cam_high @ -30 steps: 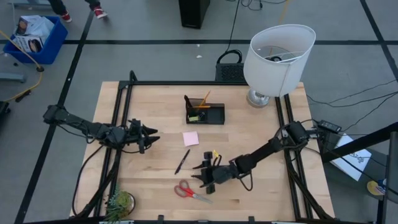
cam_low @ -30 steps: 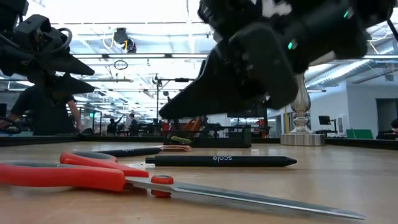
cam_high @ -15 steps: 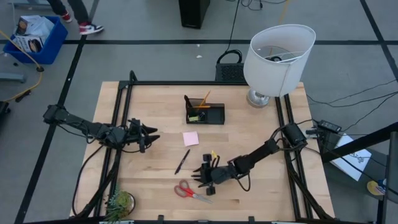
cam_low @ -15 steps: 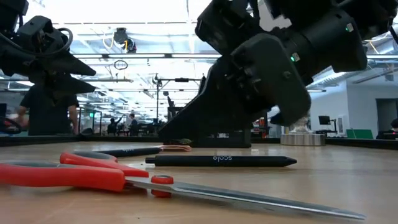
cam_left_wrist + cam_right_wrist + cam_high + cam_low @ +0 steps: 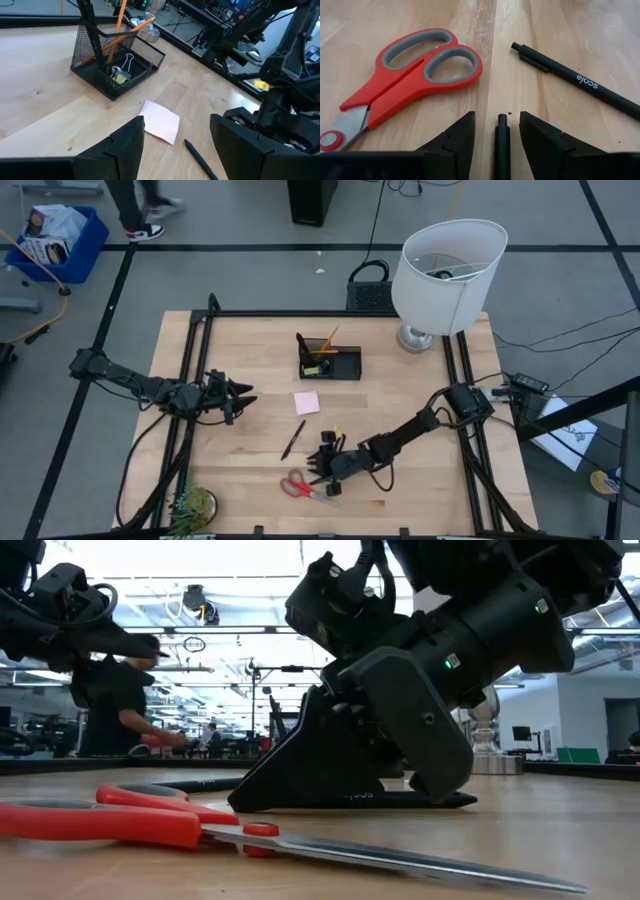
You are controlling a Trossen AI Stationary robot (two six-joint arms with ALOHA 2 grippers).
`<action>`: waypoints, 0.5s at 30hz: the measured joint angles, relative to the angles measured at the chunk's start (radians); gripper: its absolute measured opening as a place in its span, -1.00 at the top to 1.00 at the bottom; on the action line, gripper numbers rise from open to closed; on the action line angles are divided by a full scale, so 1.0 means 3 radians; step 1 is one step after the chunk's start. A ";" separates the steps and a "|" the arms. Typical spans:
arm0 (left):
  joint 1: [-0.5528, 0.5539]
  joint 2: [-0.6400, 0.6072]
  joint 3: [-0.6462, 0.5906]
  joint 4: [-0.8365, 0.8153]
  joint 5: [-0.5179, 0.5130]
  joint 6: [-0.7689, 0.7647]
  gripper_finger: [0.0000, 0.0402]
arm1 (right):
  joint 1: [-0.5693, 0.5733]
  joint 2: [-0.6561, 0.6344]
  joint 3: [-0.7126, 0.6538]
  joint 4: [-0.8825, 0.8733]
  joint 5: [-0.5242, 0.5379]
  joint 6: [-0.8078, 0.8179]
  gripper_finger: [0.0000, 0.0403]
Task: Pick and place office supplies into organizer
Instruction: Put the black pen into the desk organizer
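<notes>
Between the open right gripper (image 5: 497, 131) fingers lies a thin black pen (image 5: 501, 146).

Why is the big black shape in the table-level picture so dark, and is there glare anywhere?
Low view: bright ceiling lights behind backlight the right arm's fingers, leaving a silhouette over the red scissors. Right wrist view: pale sheen on the table beyond the scissors. High view: even light, faint shadows only.
</notes>
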 joint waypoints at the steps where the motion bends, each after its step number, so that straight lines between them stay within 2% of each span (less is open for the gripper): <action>1: 0.0000 -0.0001 0.0000 0.0002 0.0021 0.0000 -0.14 | -0.0004 0.0000 0.0000 -0.0016 0.0008 0.0023 0.28; 8: 0.0000 0.0000 0.0000 0.0015 0.0064 0.0012 -0.14 | -0.0069 -0.0005 0.0004 -0.0193 -0.0175 0.0132 0.35; 15: 0.0000 0.0000 0.0000 0.0082 0.0065 0.0014 -0.14 | -0.0072 0.0000 0.0001 -0.0240 -0.0204 0.0014 0.72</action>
